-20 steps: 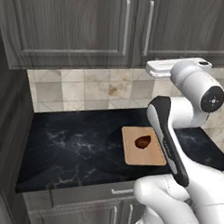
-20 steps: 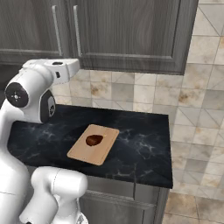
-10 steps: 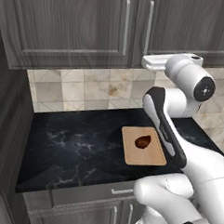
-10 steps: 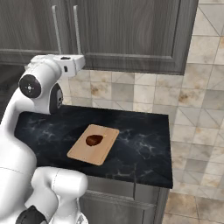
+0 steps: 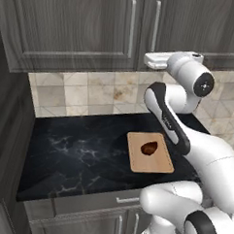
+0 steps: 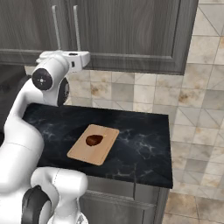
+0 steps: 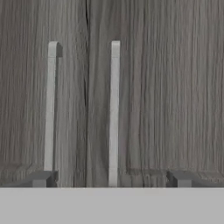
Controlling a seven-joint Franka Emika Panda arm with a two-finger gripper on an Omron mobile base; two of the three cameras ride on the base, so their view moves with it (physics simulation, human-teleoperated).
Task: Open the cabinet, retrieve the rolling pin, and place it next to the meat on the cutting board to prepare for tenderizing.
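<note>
Even, flat rendered light; soft gloss on dark countertop [image 5: 88, 151]; hand view close-up slightly soft, low-resolution.

I am in a kitchen: dark grey wood-grain wall cabinet [image 5: 94, 30] doors with silver bar handles [image 7: 113, 109] hang above a beige tiled backsplash [image 5: 91, 93]. Below it runs a black marble table [image 5: 83, 151], where a wooden cutting board [image 5: 158, 162] holds a lump of meat [image 5: 149, 148].

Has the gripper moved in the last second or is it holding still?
Yes. The gripper has risen and swung left, from beside the tile wall to the bottom edge of the cabinet, below its handles, fingers open.
</note>
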